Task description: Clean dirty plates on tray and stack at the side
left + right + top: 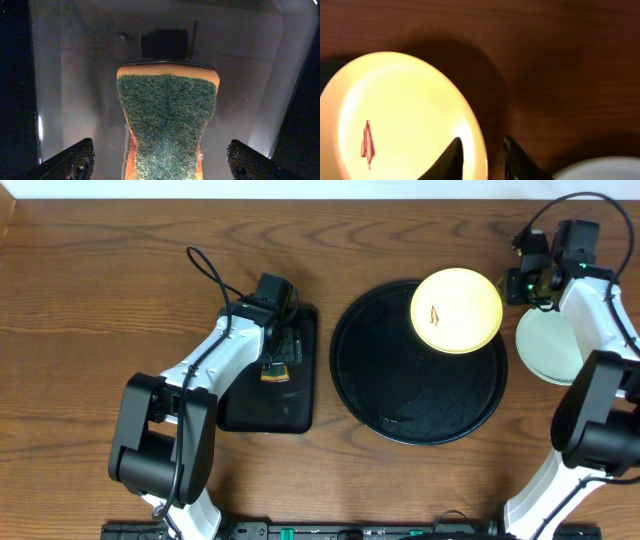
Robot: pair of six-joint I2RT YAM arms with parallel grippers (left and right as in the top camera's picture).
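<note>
My right gripper [520, 285] is closing on the right rim of the yellow plate [457, 310], which sits over the far right part of the round black tray [400, 395]. In the right wrist view one finger lies on the yellow plate [405, 120] and the other behind its rim, with the gripper [482, 147] closing on it. A reddish smear [367, 145] marks the plate. A pale mint-white plate [548, 345] lies on the table right of the tray, partly under my right arm. My left gripper [160, 160] is open, its fingers on either side of a green-and-orange sponge [167, 115].
The sponge [276, 370] lies on a small rectangular black tray [265, 405] left of the round tray, under my left gripper [275, 360]. The wooden table [100, 280] shows all around. The pale plate's edge shows in the right wrist view [600, 170].
</note>
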